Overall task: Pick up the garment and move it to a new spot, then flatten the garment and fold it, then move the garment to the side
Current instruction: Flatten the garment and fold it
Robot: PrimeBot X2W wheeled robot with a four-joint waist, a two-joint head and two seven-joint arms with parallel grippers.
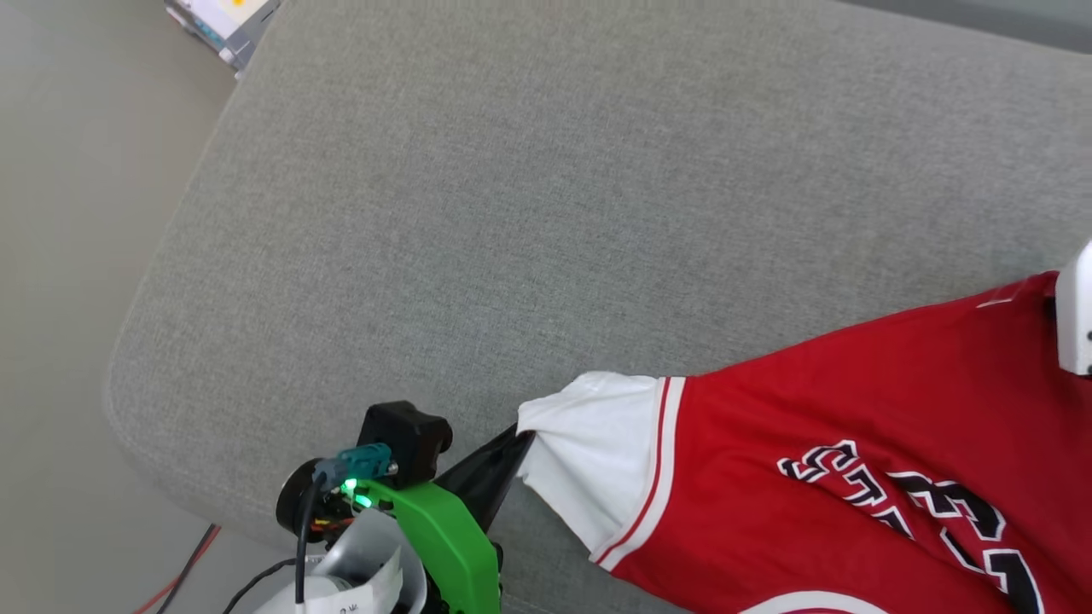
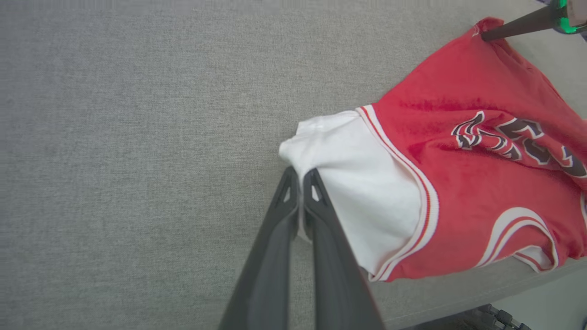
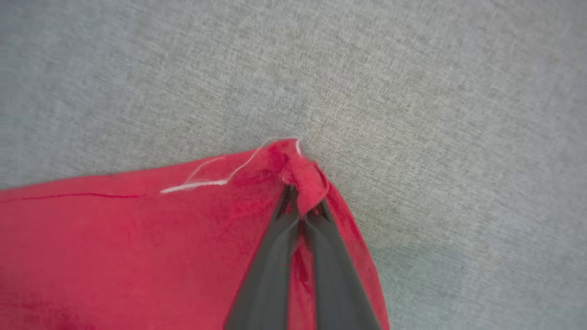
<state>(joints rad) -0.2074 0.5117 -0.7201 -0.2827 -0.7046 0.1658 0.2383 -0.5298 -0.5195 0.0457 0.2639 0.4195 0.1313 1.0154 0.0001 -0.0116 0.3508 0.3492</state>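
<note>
Grey cushion [image 1: 512, 213], garment [image 1: 810, 409] in left hand [image 2: 300, 176]

Red white-sleeved garment [image 1: 819, 409], lying slack

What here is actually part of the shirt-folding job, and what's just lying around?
Part of the job:
red jersey with white sleeves
left claw, shut on a white sleeve
right claw, shut on a red corner

Just lying about:
box on the floor, far corner
cables, red and black, on the floor
grey cushion, merely the surface underneath
</note>
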